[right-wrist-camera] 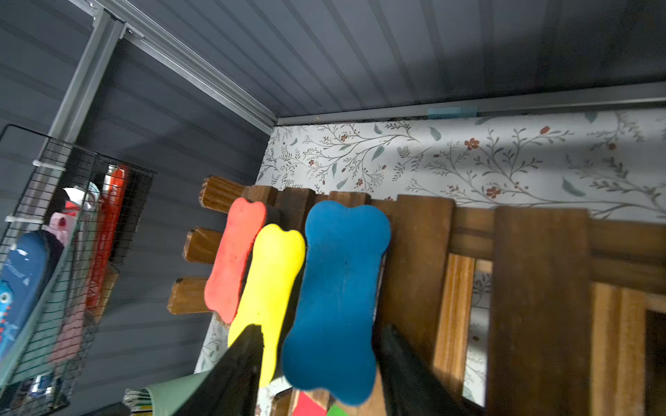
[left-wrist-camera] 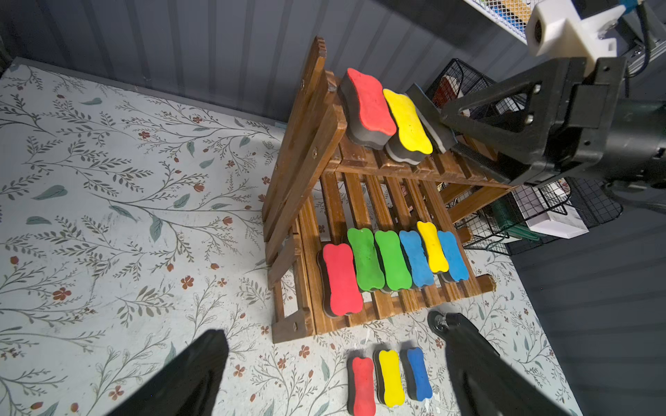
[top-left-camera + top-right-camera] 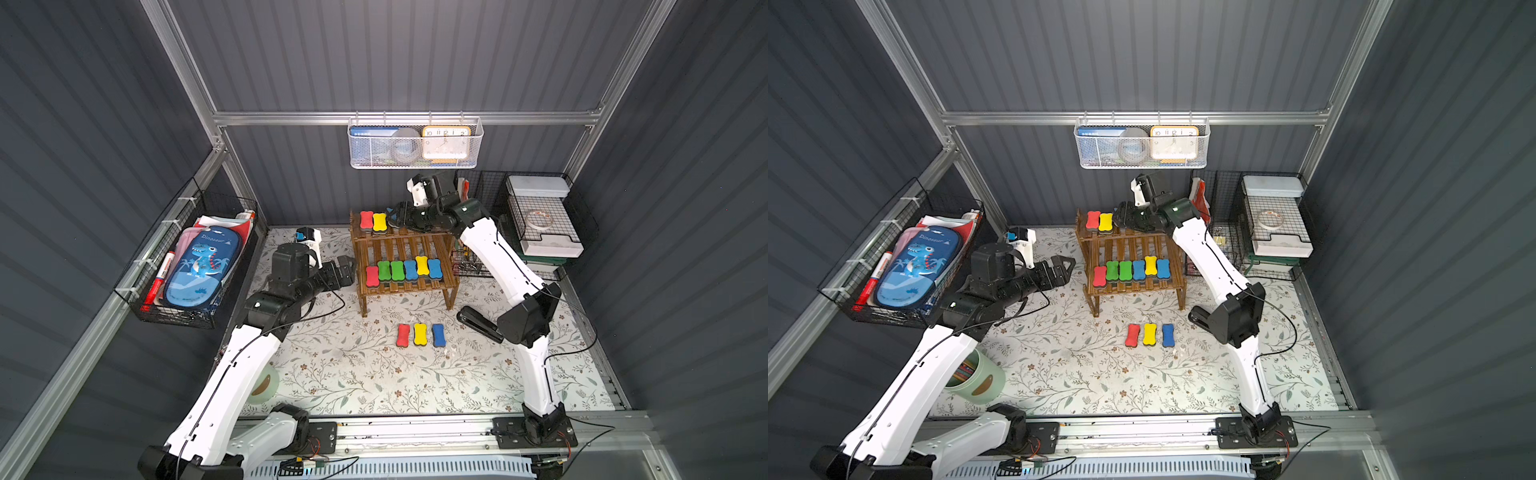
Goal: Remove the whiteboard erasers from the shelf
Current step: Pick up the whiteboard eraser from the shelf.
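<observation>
The brown slatted shelf (image 3: pixel 405 245) (image 2: pixel 360 201) stands at the back of the table. On its top tier a red eraser (image 3: pixel 366 220), a yellow eraser (image 3: pixel 379 221) and a blue eraser (image 1: pixel 338 288) lean on one another. My right gripper (image 1: pixel 322 327) (image 3: pixel 392 214) straddles the blue one, with a gap showing beside one finger. Several erasers (image 3: pixel 403 270) line the lower tier. A red eraser (image 3: pixel 403 334), a yellow eraser (image 3: pixel 420 333) and a blue eraser (image 3: pixel 439 335) lie on the table in front. Left of the shelf, my left gripper (image 2: pixel 329 327) (image 3: pixel 353 270) is wide open and holds nothing.
A black stapler (image 3: pixel 478 322) lies right of the three table erasers, under my right arm. A black wire organiser (image 3: pixel 540 220) fills the back right corner. A white mesh basket (image 3: pixel 415 143) hangs on the back wall. A green cup (image 3: pixel 976 376) stands under my left arm.
</observation>
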You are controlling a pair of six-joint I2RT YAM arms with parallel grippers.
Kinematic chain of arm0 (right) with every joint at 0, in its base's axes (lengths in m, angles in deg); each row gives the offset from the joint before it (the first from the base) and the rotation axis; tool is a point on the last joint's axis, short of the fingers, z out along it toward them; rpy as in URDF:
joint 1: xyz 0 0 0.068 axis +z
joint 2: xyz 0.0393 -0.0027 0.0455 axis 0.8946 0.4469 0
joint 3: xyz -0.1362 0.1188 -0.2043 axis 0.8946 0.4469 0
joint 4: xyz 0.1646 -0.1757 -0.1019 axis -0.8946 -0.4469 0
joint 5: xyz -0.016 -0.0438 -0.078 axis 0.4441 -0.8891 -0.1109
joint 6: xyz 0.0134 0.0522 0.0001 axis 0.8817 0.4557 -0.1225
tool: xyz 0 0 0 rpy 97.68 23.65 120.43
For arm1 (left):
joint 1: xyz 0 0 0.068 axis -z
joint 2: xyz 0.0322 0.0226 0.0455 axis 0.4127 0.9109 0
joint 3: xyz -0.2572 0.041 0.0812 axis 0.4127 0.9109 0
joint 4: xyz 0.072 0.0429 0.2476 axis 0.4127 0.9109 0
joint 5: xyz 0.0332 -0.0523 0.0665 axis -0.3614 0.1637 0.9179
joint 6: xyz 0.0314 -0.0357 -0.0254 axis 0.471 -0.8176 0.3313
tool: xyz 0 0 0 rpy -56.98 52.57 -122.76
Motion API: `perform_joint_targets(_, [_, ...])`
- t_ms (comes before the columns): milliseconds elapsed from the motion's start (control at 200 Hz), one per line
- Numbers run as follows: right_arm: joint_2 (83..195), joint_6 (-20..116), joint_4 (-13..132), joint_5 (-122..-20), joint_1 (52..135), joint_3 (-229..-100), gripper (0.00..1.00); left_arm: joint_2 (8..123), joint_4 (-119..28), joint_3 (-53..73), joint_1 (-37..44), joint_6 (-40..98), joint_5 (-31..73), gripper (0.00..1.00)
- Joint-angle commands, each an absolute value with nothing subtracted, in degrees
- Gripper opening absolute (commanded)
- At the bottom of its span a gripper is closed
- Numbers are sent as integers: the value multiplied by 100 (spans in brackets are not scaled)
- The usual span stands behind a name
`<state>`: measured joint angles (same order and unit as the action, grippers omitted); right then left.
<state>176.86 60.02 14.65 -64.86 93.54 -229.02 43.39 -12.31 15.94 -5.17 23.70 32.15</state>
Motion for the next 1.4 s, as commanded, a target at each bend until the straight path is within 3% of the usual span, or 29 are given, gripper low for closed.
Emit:
perform_joint_targets(0, [17808,6140,1491,-6289,9331,-23027,50,4346,-1265,1614,-517,2489,3259,99])
perform_joint_targets(130, [17814,6192,1573,-6243,9339,-22999,44,4335,-1234,1612,-515,2502,3271,99])
perform_joint_targets(300, [17849,6188,1518,-6349,9342,-23025,56,4341,-1195,1597,-520,2516,3269,99])
perform_joint_targets(525, [18093,6037,1199,-6406,9406,-23459,58,4369,-1142,1527,-519,2549,3275,99])
perform_joint_targets(795, [18331,5534,531,-7189,9558,-23991,51,4369,-1124,1495,-519,2555,3285,99])
perform_joint_targets(1021, [18343,4982,230,-7966,9786,-24083,50,4421,-1159,1469,-522,2529,3259,99])
perform_joint_targets(1206, [18309,4866,213,-8274,9817,-24072,39,4408,-1214,1495,-520,2524,3234,99])
perform_joint_targets(1396, [18238,4707,199,-8686,9858,-24072,39,4412,-1233,1507,-521,2502,3231,99])
